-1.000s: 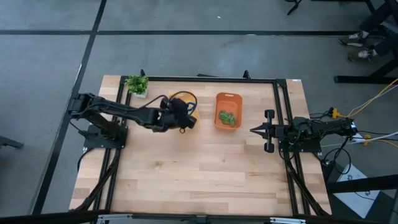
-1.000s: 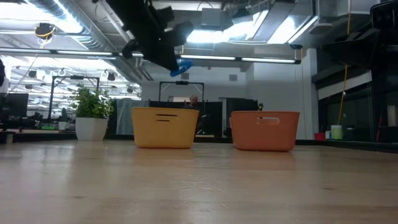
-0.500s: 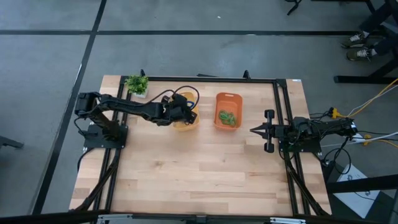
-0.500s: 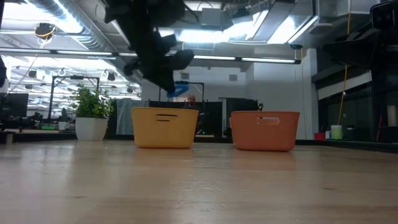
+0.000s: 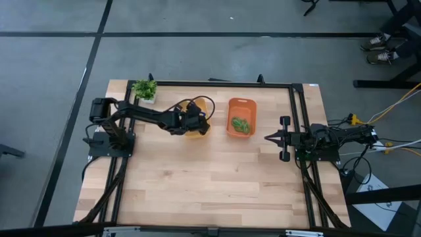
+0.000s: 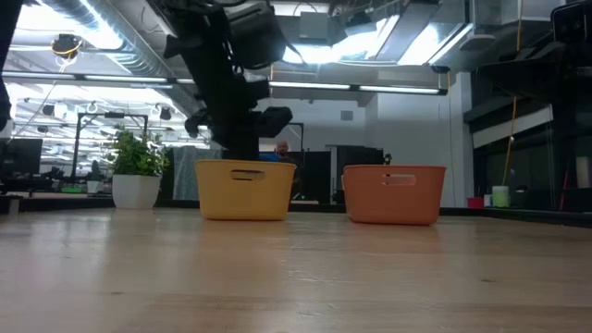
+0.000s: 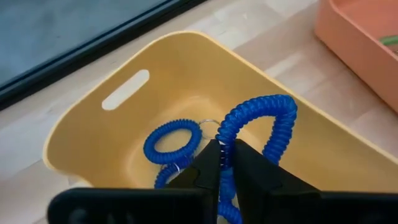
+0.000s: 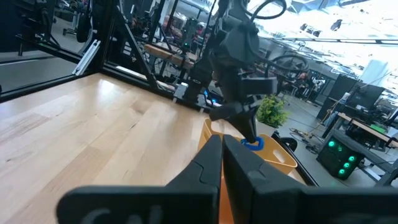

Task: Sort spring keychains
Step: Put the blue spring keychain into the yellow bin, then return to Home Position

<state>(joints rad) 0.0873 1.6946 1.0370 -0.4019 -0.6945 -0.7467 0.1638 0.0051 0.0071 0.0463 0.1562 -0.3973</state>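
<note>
Dangling over the yellow bin (image 7: pixel 81 134), a blue spring keychain (image 7: pixel 258 127) hangs pinched between the nearly closed fingers of the left gripper (image 7: pixel 227 163), its coil looping up and away from the fingertips. We see the jaws clenched on one strand of that loop, with only a sliver of gap left between them.

We count at least two more blue keychains (image 7: pixel 173 142) already lying on the bin's floor, directly below the gripper; the lower one is partly hidden behind the fingers, so we cannot give a firm total. Green keychains (image 5: pixel 241 124) lie in the orange bin (image 5: pixel 241 105) just beside the yellow one; from above they read as a small green cluster and we cannot count them.

In the high view the left arm reaches from the table's left edge across to the yellow bin, its gripper (image 5: pixel 195 120) above the bin's opening. From table height the same gripper (image 6: pixel 242 148) stands just over the yellow bin's rim (image 6: pixel 245 165), with the orange bin (image 6: pixel 393 194) to its side.

We see two bins in all, and one small potted plant (image 5: pixel 145 89) at the table's back left corner.

The right gripper (image 5: pixel 270 138) waits at the right side of the wooden table (image 5: pixel 210 184), well apart from the bins, its fingers (image 8: pixel 210 163) pressed together and empty.
</note>
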